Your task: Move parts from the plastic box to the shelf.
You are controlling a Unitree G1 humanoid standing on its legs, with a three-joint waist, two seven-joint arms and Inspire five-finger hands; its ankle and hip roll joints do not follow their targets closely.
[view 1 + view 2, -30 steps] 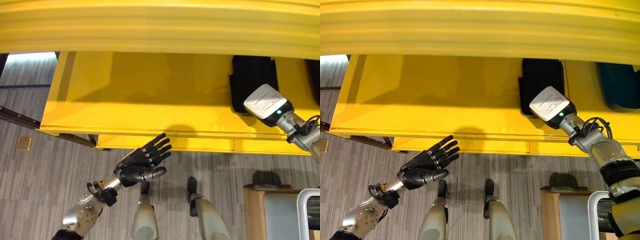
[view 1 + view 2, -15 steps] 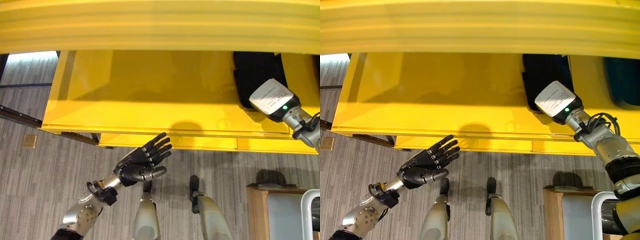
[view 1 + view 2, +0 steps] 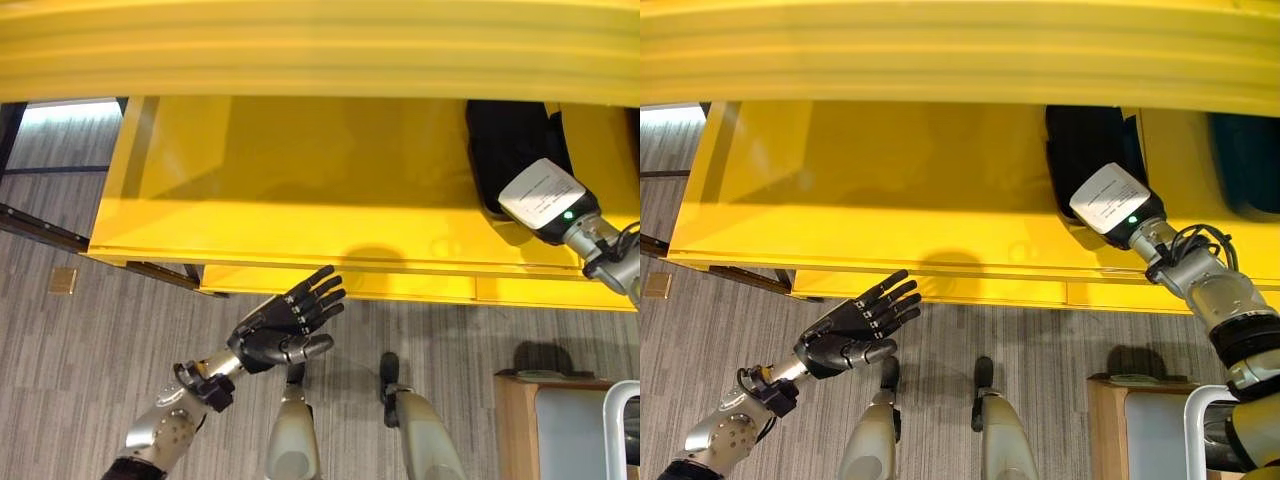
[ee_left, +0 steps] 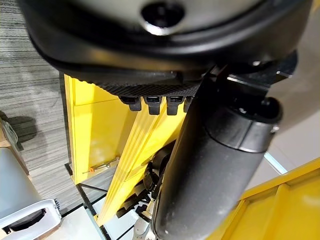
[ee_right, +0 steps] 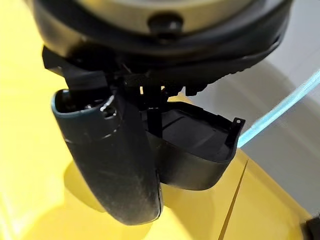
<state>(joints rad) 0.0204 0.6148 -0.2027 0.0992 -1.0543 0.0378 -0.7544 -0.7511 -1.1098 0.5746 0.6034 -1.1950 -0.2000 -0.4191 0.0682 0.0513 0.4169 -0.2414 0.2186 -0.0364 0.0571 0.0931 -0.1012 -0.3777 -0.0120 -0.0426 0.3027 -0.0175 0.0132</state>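
A black tray-like part [image 3: 505,150] lies on the yellow shelf [image 3: 300,190], toward its right end. My right arm reaches in to it from the lower right. In the right wrist view my right hand's thumb [image 5: 120,160] lies against the outer wall of the black part [image 5: 195,145], not pinching it; the fingers are hidden behind the part. My left hand [image 3: 285,325] hovers open, fingers straight, below the shelf's front edge and over the floor, holding nothing.
A yellow upper shelf edge [image 3: 320,50] overhangs the shelf board. A dark blue item [image 3: 1245,160] sits further right on the shelf. A wooden-edged stand with a grey top [image 3: 560,420] is at the lower right. Grey carpet floor [image 3: 80,380] lies below.
My right arm has pushed a little further right and deeper over the shelf with the black part. The camera has shifted slightly. The left hand has stayed put.
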